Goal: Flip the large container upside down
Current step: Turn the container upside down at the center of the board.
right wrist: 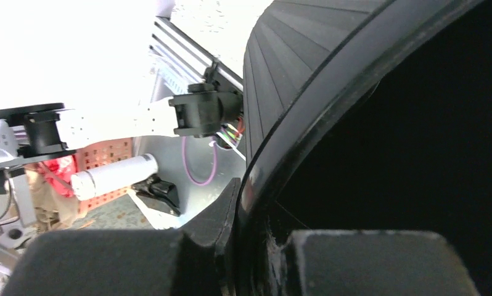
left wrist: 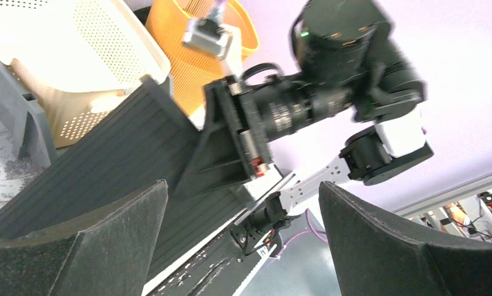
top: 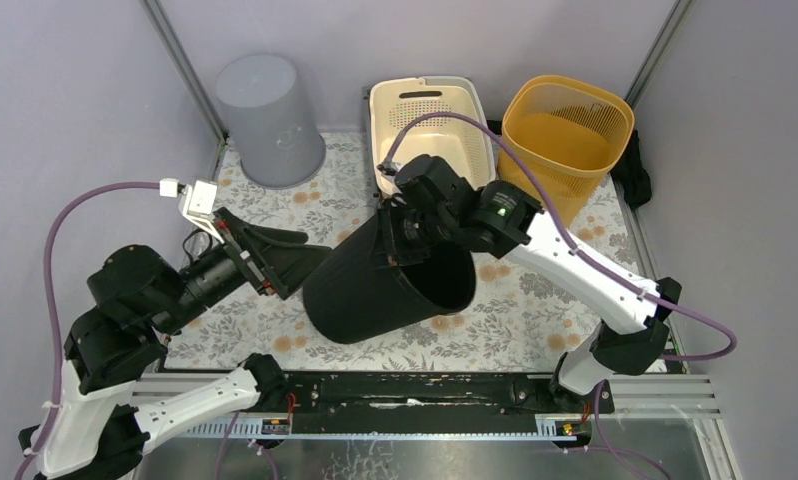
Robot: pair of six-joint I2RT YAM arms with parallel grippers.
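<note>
The large container is a black ribbed bin, tilted on its side in the middle of the mat with its mouth facing the near right. My right gripper is shut on the upper rim, one finger inside and one outside. In the right wrist view the rim runs between the fingers of the right gripper. My left gripper stands open just left of the bin's closed end, not touching it. The left wrist view shows the ribbed wall beyond the left gripper, with nothing between its fingers.
A grey bin stands upside down at the back left. A cream perforated basket and an orange mesh basket stand at the back, behind the right arm. Purple walls close in both sides.
</note>
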